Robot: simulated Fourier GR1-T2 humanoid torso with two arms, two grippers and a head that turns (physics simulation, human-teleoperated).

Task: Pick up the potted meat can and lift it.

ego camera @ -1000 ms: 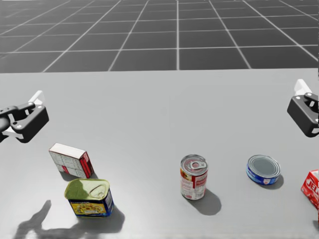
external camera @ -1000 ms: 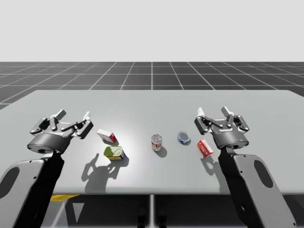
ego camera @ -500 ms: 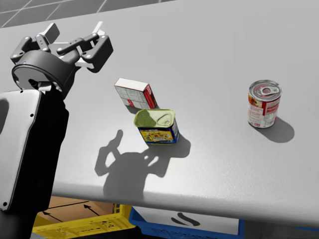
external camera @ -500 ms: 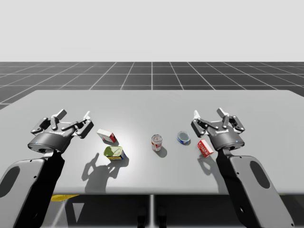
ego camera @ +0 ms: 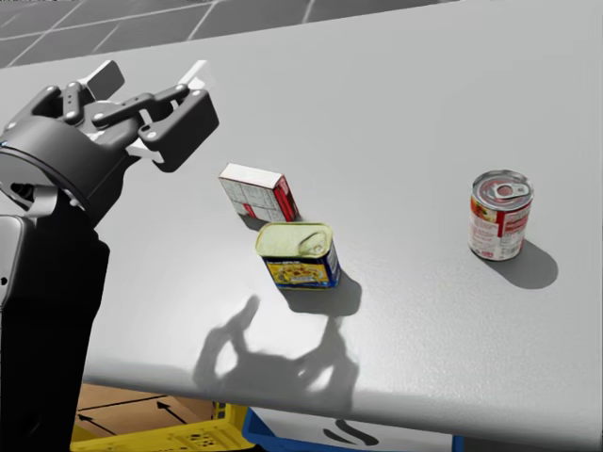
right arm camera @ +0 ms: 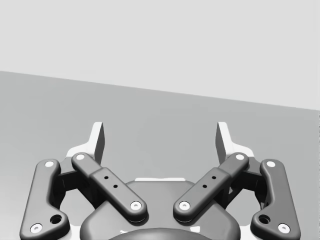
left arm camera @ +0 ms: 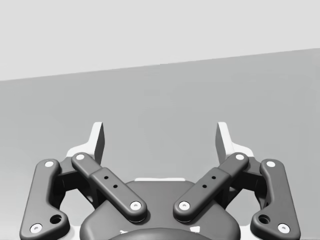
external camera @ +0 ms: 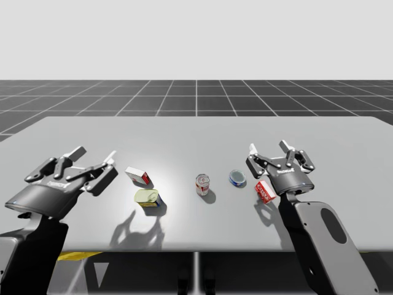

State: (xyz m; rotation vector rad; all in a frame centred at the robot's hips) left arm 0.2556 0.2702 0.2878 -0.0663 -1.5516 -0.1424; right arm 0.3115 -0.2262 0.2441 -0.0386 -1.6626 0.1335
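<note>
The potted meat can (external camera: 147, 198), a blue and yellow rectangular can with a pale green lid, stands upright on the grey table (external camera: 196, 135). In the head view the can (ego camera: 298, 254) is in the middle. My left gripper (external camera: 95, 160) hovers open above the table, left of the can and clear of it. It appears again in the head view (ego camera: 151, 75) and in its own wrist view (left arm camera: 161, 140), where there is nothing between its fingers. My right gripper (external camera: 273, 153) is open over the table's right side, and its wrist view (right arm camera: 161, 140) has bare table ahead.
A red and white box (external camera: 139, 176) (ego camera: 257, 193) lies just behind the meat can. A red and white round can (external camera: 202, 184) (ego camera: 499, 215) stands mid-table, a flat blue can (external camera: 237, 178) to its right. A red box (external camera: 265, 191) lies below the right gripper. The table's front edge (ego camera: 311, 405) is close.
My head has turned down and to the left. My left arm has risen and pulled back toward the table's front left. The right gripper has shifted slightly left.
</note>
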